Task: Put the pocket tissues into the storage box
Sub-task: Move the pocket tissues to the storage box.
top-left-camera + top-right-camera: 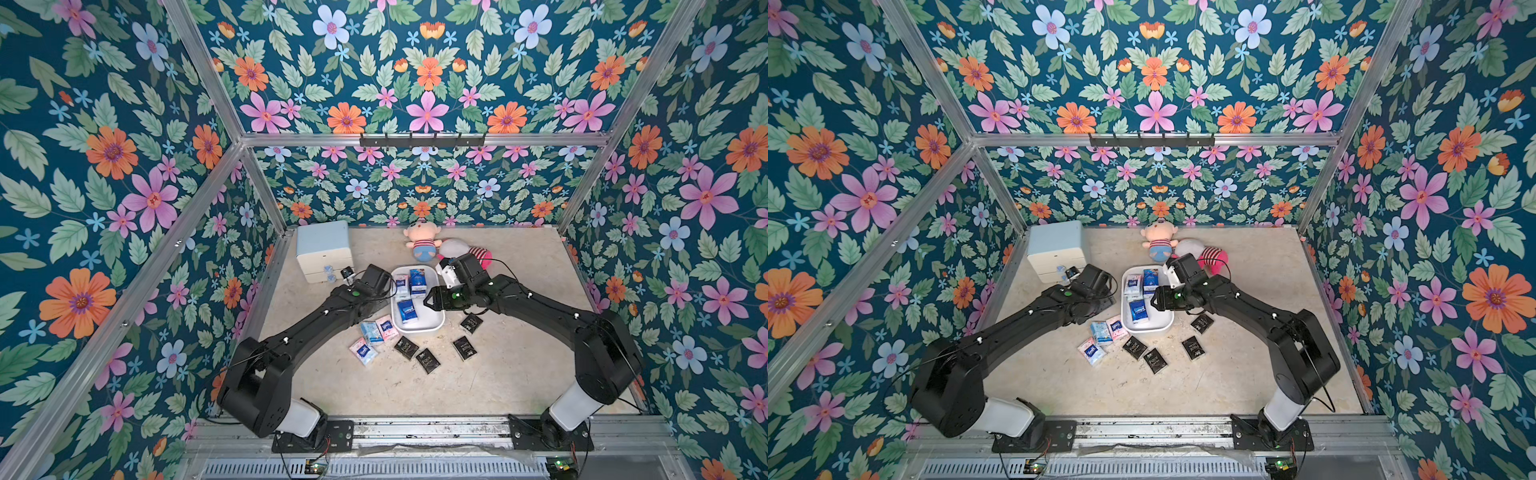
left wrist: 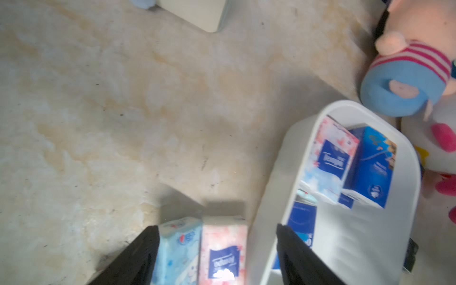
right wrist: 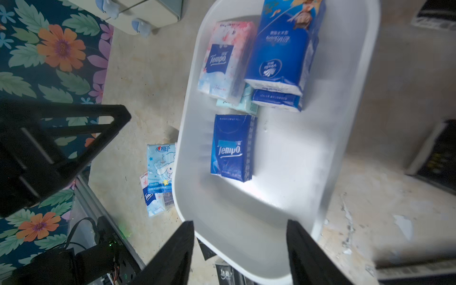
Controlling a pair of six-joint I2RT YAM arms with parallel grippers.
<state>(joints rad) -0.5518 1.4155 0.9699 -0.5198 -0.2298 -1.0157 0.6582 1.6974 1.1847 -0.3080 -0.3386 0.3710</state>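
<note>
Left gripper [image 2: 217, 228]: jaws spread wide, nothing clamped; it hangs over the table [image 1: 519, 365] at the left wall of the box, and one finger [image 2: 291, 249] crosses the rim in the left wrist view.
Right gripper [image 3: 240, 223]: jaws apart and empty, above the right side of the box.
Storage box [image 1: 428, 321]: upright on the table, between the two wrists.
Tissues in box: five show in the right wrist view. A dark blue packet [image 3: 233, 148] lies flat on the floor. A pink-and-white packet [image 3: 223, 59] and a large blue packet [image 3: 283, 47] lie side by side at the far end. The large one rests on a second blue packet [image 3: 276, 100]. A pale green packet [image 3: 246, 104] is partly covered.
Tissues on table, coloured: a light blue packet [image 1: 371, 332] and a pink packet [image 1: 386, 327] touch, just beside the box's left front corner. A third pale packet [image 1: 363, 351] lies nearer the front.
Tissues on table, black: four black packets [image 1: 428, 360], near the box's front and right.
Cabinet [image 1: 324, 249]: back left corner.
Plush dolls [image 1: 422, 240]: behind the box.
</note>
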